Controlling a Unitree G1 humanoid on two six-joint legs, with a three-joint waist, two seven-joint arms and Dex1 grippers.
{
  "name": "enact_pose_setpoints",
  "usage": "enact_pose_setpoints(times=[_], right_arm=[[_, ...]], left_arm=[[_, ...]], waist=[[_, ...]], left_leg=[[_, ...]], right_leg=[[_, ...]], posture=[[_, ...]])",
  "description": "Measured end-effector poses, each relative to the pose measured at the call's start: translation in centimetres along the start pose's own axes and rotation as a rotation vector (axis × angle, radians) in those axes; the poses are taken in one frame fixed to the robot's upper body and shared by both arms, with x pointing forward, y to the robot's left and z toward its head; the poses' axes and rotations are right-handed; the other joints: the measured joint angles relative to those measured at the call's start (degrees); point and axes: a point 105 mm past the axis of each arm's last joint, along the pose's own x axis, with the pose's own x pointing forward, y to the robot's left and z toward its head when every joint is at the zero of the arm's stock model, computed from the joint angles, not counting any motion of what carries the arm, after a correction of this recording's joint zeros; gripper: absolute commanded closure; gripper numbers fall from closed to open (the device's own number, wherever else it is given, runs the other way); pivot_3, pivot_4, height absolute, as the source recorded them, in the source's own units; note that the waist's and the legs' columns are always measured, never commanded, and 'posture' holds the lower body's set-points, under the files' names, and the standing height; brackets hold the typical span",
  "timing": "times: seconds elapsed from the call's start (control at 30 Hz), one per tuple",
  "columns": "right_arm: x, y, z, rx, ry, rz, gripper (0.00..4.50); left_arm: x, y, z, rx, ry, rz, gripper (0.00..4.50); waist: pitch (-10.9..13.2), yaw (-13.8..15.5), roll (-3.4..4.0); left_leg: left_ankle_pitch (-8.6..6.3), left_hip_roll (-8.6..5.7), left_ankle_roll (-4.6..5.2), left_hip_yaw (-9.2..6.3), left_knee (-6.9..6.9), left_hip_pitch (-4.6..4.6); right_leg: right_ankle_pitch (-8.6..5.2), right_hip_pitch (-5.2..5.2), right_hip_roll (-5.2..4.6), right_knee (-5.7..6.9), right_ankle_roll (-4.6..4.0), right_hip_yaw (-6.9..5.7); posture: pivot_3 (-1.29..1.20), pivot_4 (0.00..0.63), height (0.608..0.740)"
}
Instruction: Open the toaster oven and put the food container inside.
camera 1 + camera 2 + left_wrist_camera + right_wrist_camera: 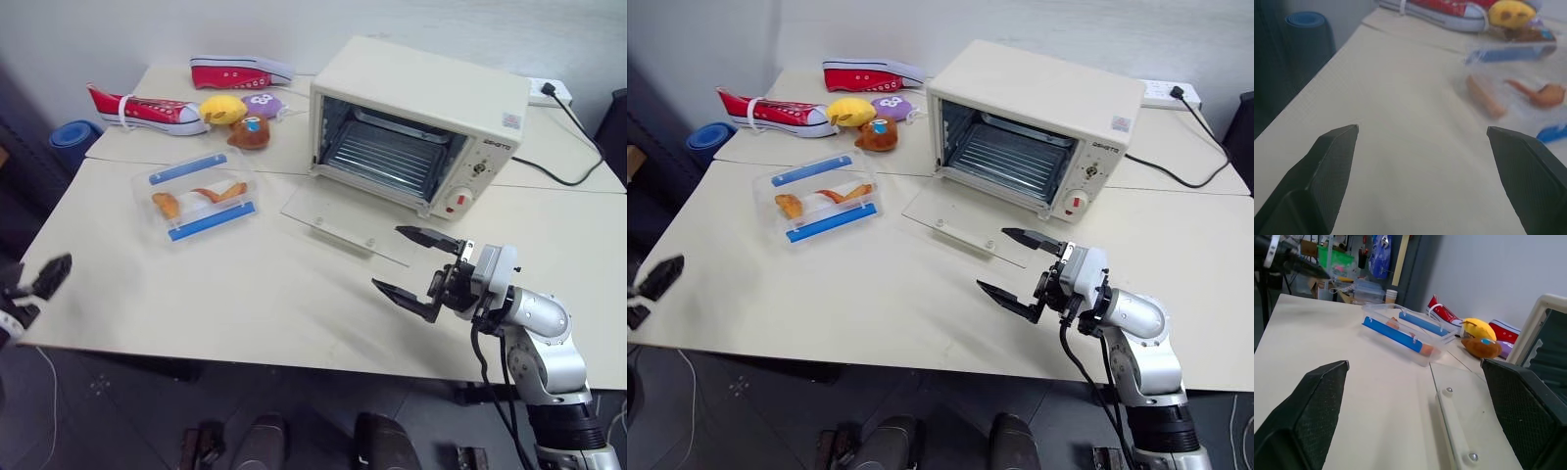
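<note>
Cream surface (294,304), bearing: one toaster oven (416,122), cream-white, at the far right, glass door (348,220) dropped flat onto the surface, wire rack (377,157) exposed, black cord (573,147) trailing off behind. One food container (196,194), clear, lidded, two blue side clips, orange pieces inside; it sits on the surface left of the oven door, slightly apart from it and touched by nothing. Behind it: two red sneakers (147,110), a yellow plush toy (223,109), a purple one (263,104), a brown one (250,132). Right pincer (416,264), fingers spread wide, empty, hovering just in front of the open door. Left pincer (1422,137), fingers wide apart, empty, at the surface's near left edge.
</note>
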Motion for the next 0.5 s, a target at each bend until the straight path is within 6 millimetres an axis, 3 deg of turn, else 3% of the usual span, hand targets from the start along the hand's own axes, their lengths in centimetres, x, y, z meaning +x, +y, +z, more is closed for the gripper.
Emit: enact_pose_setpoints(times=[0.2, 0.37, 0.5], right_arm=[[0.4, 0.2, 0.0, 0.006, -0.009, 0.026, 0.00], [0.4, 0.7, -0.4, 0.028, -0.005, 0.037, 0.00], [0.1, 0.9, -0.7, 0.042, 0.005, 0.015, 0.00]], left_arm=[[5.5, -3.8, 2.0, -0.082, 0.157, -0.109, 0.02], [8.9, -3.9, -0.2, -0.057, 0.335, -0.026, 0.02], [9.5, -3.3, -1.9, -0.020, 0.420, 0.031, 0.90]], waist=[[-0.01, -0.41, -0.02], [-0.01, -1.61, -0.02], [-0.01, -2.27, -0.03]], left_leg=[[-0.01, 0.14, -0.08, 0.35, -0.19, 0.31], [-0.04, 0.23, -0.13, 0.59, -0.34, 0.44], [-0.06, 0.31, -0.16, 0.60, -0.34, 0.44]], right_leg=[[-0.01, 0.02, 0.16, 0.00, -0.01, 0.21], [-0.01, -0.04, 0.24, -0.01, -0.02, 0.23], [-0.01, -0.07, 0.30, 0.00, -0.02, 0.22]], posture=[[0.00, 0.150, 0.740], [0.00, 0.150, 0.740], [0.00, 0.150, 0.740]])
